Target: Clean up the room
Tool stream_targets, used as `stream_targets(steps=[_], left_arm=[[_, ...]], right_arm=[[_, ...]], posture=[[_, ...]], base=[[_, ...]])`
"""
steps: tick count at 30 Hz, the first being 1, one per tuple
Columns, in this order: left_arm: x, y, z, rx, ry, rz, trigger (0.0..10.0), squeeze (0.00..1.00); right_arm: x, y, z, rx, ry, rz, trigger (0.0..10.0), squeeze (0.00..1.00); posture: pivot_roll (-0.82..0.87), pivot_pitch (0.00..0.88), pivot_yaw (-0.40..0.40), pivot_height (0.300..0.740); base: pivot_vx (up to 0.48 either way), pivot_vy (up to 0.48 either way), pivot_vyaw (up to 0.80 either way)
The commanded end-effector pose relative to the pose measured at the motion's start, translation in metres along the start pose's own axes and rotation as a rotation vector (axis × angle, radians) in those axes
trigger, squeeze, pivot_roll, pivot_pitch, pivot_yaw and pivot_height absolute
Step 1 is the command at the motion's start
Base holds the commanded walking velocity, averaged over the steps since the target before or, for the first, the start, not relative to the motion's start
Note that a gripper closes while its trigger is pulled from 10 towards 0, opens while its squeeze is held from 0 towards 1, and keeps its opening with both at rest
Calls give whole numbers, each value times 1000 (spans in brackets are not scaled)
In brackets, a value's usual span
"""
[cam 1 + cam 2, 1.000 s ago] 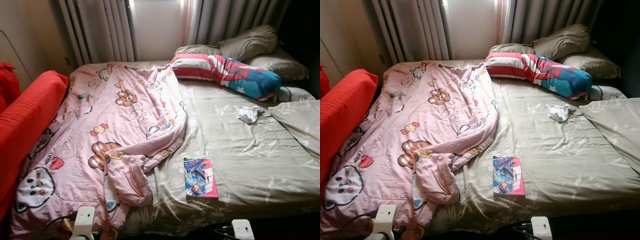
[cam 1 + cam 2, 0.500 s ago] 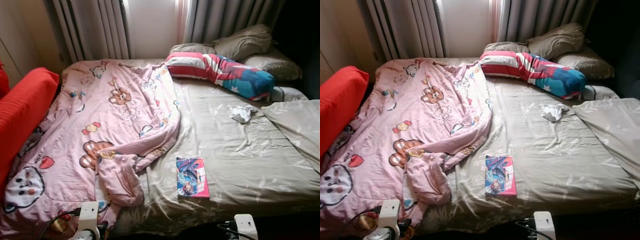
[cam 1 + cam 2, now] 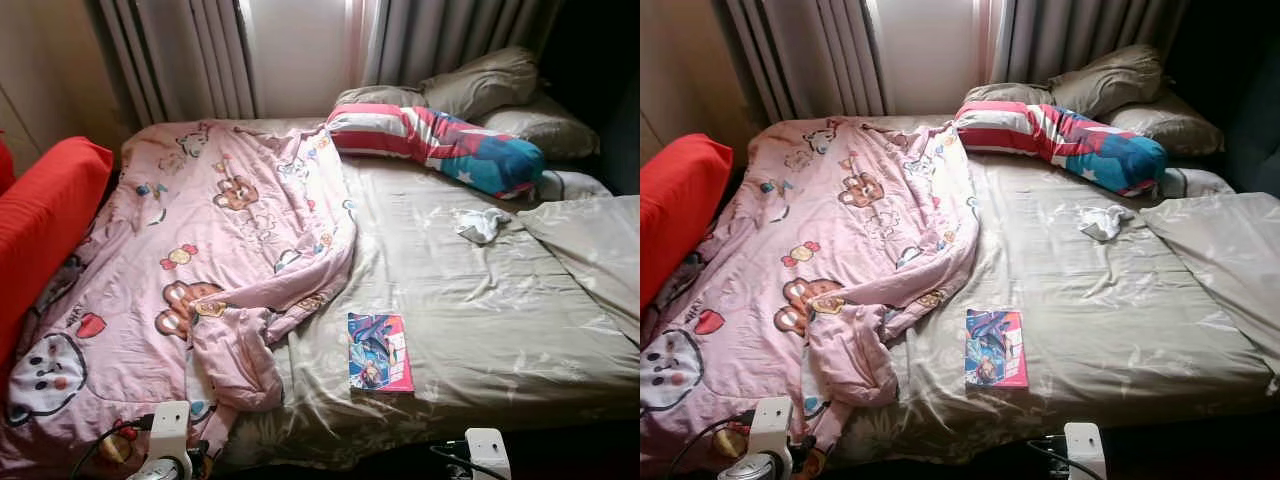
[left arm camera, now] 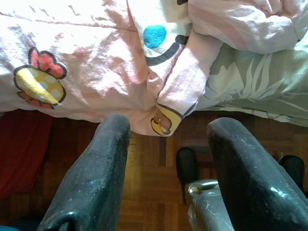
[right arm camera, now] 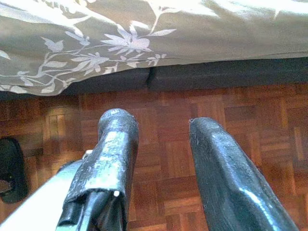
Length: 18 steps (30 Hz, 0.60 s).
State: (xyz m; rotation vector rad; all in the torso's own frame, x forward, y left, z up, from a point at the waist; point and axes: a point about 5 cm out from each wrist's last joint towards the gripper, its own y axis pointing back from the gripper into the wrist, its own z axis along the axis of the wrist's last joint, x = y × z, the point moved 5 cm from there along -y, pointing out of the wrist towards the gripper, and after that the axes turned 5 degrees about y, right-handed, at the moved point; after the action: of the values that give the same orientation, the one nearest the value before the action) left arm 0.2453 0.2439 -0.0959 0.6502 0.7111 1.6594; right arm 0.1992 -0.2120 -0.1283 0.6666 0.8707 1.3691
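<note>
A wide bed (image 3: 480,330) covered in an olive-grey leaf-print sheet takes up most of the scene, its foot edge just in front of the robot. Over the bed's left half sprawls a crumpled pink quilt printed with cartoon bears (image 3: 200,260), one bunched corner hanging off the foot edge toward the wooden parquet floor (image 5: 240,120). A red cushioned seat (image 3: 45,220) stands beside the bed on the left. At the head, before the grey curtains (image 3: 440,35), lies a long bolster pillow striped red, white and blue (image 3: 440,145), with olive pillows (image 3: 490,85) behind it. Near the foot edge rests a thin colourful comic-style book (image 3: 380,352), apart from the quilt. Farther up, a small crumpled white cloth (image 3: 482,225) lies on the bare sheet.

The left hand (image 4: 166,159) hangs low by the quilt's dangling corner, its fingers spread and empty. The right hand (image 5: 159,159) hangs over the floor at the bed's edge, likewise spread and holding nothing.

The robot appears to be at the approach stage, with nothing picked up yet. The book looks the nearest loose item; the next move likely calls for raising the right hand over the mattress edge and pinching the book's near border.
</note>
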Motion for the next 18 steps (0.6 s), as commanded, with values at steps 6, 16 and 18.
stream_targets(steps=[6, 16, 18], left_arm=[[2, 1, -6, 27, -17, 3, 10000, 0], [10, 1, -4, 12, 17, 26, 10000, 0], [11, 1, -3, 13, 8, 23, 10000, 0]], right_arm=[[-4, 0, 1, -3, -19, -18, 10000, 0], [6, 0, 3, -14, 62, 31, 10000, 0], [8, 0, 5, -16, 76, 44, 10000, 0]], posture=[[-54, 0, 4, 733], [-42, 0, -32, 733], [-48, 0, -38, 733]], base=[[0, 0, 0], [0, 0, 0], [0, 0, 0]])
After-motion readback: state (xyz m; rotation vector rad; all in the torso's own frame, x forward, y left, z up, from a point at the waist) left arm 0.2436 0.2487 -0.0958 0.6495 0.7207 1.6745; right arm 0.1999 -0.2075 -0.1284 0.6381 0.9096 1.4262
